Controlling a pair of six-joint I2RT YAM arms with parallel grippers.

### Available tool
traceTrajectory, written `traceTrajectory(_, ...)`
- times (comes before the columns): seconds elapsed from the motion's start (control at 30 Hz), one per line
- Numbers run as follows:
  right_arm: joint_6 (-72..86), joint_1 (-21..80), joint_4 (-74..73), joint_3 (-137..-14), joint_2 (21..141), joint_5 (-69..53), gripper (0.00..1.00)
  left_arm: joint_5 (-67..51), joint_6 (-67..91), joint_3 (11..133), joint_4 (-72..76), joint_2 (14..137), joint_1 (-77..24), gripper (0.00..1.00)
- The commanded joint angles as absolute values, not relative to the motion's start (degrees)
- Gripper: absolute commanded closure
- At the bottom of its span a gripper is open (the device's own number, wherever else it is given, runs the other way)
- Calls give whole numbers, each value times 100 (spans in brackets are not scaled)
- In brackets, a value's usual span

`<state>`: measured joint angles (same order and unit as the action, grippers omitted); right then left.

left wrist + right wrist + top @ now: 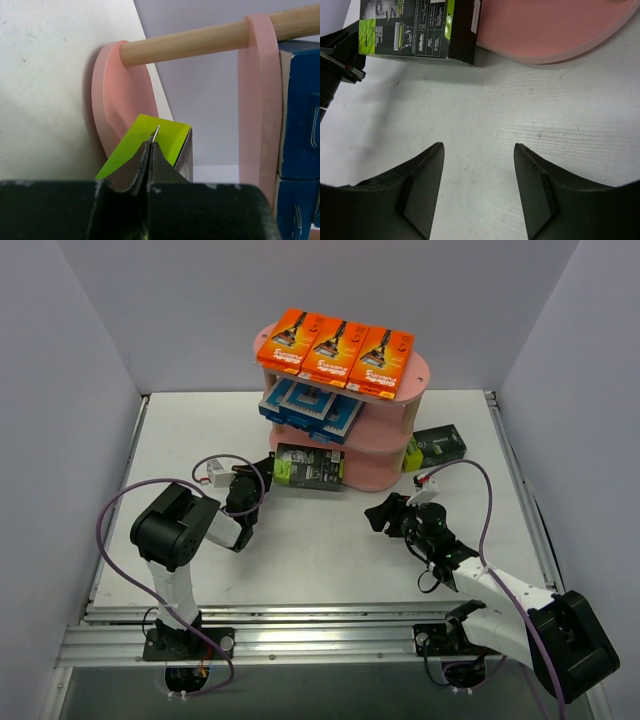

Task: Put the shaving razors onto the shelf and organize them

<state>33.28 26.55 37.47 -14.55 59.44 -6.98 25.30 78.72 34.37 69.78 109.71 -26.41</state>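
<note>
One black-lime pack (pixel 172 134) end touched by shut left pincer (pixel 152 142), at shelf (pixel 117 95) base.

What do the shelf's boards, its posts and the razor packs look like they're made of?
The boards look like painted wood or fibreboard: matte pink, with thick, smooth edges. The posts are bare pale wood, with faint grain showing. The black pack is printed cardboard, slightly glossy, with sharp folded corners. The orange packs look alike.
</note>
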Motion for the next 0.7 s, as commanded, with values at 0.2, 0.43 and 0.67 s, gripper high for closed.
traceTrajectory(0.2, 3173, 2619, 3823, -1433, 5783, -817, 46, 3498, 8411, 3744, 7796, 10881, -2593, 98)
traceTrajectory(0.43, 3103, 2628, 3832, -1441, 5897, -879, 46, 4051, 8762, 3797, 8138, 11170, -2628, 98)
traceTrajectory(0.67, 2988, 2619, 3674, -1485, 5897, -932, 46, 4526, 8930, 4007, 8586, 11557, -2698, 98)
